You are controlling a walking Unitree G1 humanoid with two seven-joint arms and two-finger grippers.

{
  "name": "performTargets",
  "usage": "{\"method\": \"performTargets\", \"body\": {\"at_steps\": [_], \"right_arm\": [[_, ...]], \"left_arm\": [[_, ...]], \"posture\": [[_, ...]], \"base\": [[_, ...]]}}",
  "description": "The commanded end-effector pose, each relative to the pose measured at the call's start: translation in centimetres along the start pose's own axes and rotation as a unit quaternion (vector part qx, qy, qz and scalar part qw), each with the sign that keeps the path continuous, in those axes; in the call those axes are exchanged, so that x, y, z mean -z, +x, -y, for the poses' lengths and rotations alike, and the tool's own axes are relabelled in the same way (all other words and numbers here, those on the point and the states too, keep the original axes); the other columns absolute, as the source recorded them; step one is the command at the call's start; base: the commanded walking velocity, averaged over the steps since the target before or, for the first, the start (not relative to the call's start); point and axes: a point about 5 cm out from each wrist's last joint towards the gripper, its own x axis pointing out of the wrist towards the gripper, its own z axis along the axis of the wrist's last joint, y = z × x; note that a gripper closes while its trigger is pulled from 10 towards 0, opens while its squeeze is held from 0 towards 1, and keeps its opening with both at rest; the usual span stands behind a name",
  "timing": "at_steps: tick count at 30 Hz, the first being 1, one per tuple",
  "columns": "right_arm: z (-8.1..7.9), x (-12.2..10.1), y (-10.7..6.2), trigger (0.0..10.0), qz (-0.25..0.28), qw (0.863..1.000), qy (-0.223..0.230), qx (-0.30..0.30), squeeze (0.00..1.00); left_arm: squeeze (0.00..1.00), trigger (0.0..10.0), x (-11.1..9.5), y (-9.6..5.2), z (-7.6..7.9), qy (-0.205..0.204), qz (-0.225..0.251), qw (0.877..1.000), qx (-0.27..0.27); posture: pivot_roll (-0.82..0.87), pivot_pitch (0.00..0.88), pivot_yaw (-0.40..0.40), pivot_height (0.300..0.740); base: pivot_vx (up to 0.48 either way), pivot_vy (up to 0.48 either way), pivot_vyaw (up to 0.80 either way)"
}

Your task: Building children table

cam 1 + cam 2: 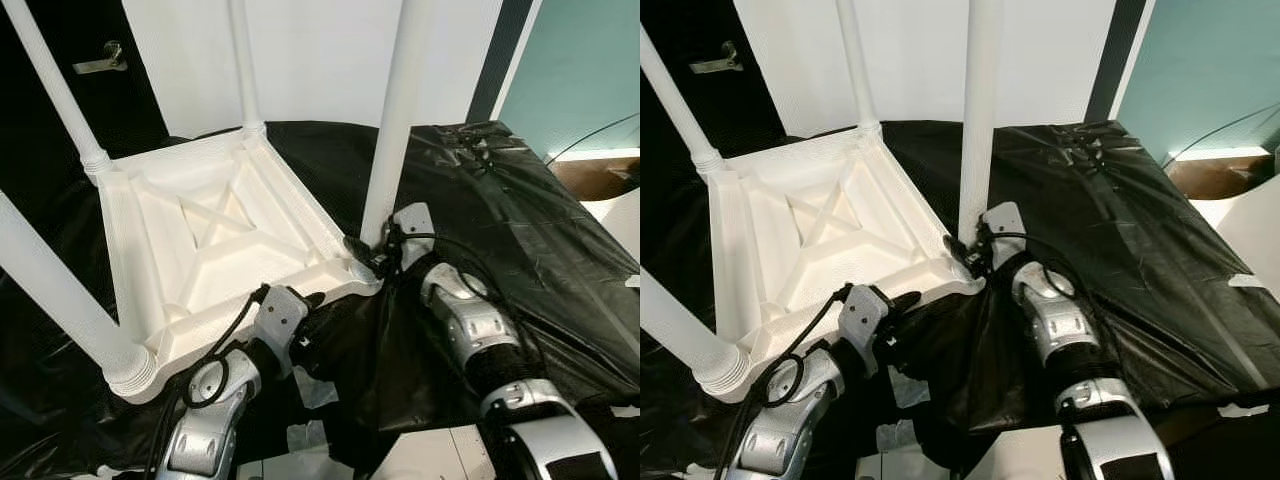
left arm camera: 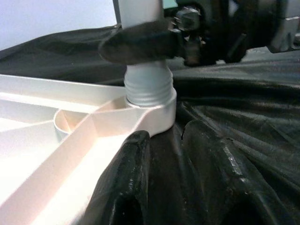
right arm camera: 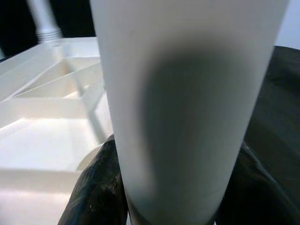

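While the upturned white table lies on black sheeting, the left claw, fingers parted, meets its near edge; beyond, the right claw clamps the base of the near-right leg.

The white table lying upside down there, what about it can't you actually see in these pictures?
- Leg tops: all four legs run off the head views' upper or left edge.
- Tabletop face: the table lies on it, against the black sheet.
- Leg in right gripper: right wrist view sits too close, blurred.
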Motion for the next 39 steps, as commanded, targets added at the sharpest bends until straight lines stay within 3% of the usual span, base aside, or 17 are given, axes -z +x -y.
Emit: {"method": "performTargets", "body": {"at_steps": [1,3,5,7,9,17,18,19,20,21,24,30,31,32,39], "right_arm": [[0.2,1.4,-0.3,10.0,-0.037,0.998,0.018,0.044,0.00],[0.1,1.5,-0.3,10.0,-0.041,0.997,0.021,0.057,0.00],[-0.4,1.6,-0.2,10.0,-0.043,0.989,0.066,0.122,0.00],[-0.4,1.6,-0.2,10.0,-0.043,0.989,0.066,0.122,0.00],[-1.9,1.3,-0.3,10.0,-0.029,0.984,0.094,0.146,0.00],[-3.7,0.9,-0.5,10.0,-0.023,0.985,0.111,0.129,0.00],[-3.8,0.8,-0.5,10.0,-0.022,0.985,0.109,0.129,0.09],[-3.8,0.8,-0.5,10.0,-0.022,0.985,0.109,0.129,0.09],[-3.7,0.7,-0.6,10.0,-0.022,0.985,0.109,0.129,0.81],[-3.5,0.5,-0.6,10.0,-0.018,0.986,0.110,0.127,1.00],[-3.2,0.3,-0.7,10.0,-0.013,0.987,0.108,0.116,1.00],[-1.2,-0.3,-1.5,10.0,0.011,0.996,0.079,0.029,1.00],[-0.2,-0.3,-1.9,10.0,0.014,0.998,0.058,-0.003,0.09],[0.2,-0.3,-2.1,10.0,0.012,0.998,0.052,-0.015,0.00],[1.6,-0.2,-2.4,10.0,0.001,0.998,0.027,-0.062,0.00]], "left_arm": [[0.00,10.0,0.1,-0.1,0.0,0.002,-0.006,0.999,-0.037],[0.00,10.0,0.1,-0.1,0.0,0.001,-0.006,0.999,-0.036],[0.00,10.0,0.2,-0.1,0.2,-0.003,-0.007,0.999,-0.035],[0.00,10.0,0.2,-0.1,0.2,-0.003,-0.007,0.999,-0.035],[0.00,10.0,0.2,0.0,0.3,-0.005,-0.006,0.999,-0.034],[0.00,10.0,0.1,0.2,0.3,-0.006,-0.005,0.999,-0.033],[0.00,10.0,0.1,0.2,0.2,-0.005,-0.004,0.999,-0.033],[0.00,10.0,0.1,0.2,0.2,-0.005,-0.004,0.999,-0.033],[0.00,10.0,0.1,0.1,0.2,-0.005,-0.004,0.999,-0.033],[0.00,10.0,0.0,0.1,0.2,-0.005,-0.004,0.999,-0.033],[0.00,10.0,0.0,0.1,0.3,-0.005,-0.003,0.999,-0.033],[0.00,10.0,-0.1,0.1,0.3,-0.004,-0.001,0.999,-0.034],[0.00,10.0,-0.2,0.0,0.3,-0.004,-0.001,0.999,-0.034],[0.00,10.0,-0.2,0.0,0.3,-0.004,-0.001,0.999,-0.034],[0.00,10.0,-0.1,-0.2,0.2,-0.003,-0.002,0.999,-0.035]], "posture": [[0.11,0.033,-0.013,0.740],[0.11,0.033,-0.013,0.740],[0.11,0.029,-0.019,0.740],[0.11,0.029,-0.019,0.740],[0.11,0.025,-0.021,0.740],[0.11,0.017,-0.021,0.740],[0.11,0.017,-0.021,0.740],[0.11,0.017,-0.021,0.740],[0.11,0.014,-0.020,0.740],[0.11,0.014,-0.020,0.740],[0.11,0.006,-0.019,0.740],[0.11,0.000,-0.024,0.740],[0.11,0.000,-0.027,0.740],[0.11,0.000,-0.027,0.740],[0.12,0.000,-0.028,0.740]], "base": [[0.000,0.000,0.00],[0.000,0.000,0.00],[0.000,0.000,0.00],[0.000,0.000,0.00],[0.000,0.000,0.00],[0.000,0.000,0.00],[0.000,0.000,0.00],[0.000,0.000,0.00],[0.000,0.000,0.00],[0.000,0.000,0.00],[0.000,0.000,0.00],[0.000,0.000,0.00],[0.000,0.000,0.00],[0.000,0.000,0.00],[0.000,0.000,0.00]]}}
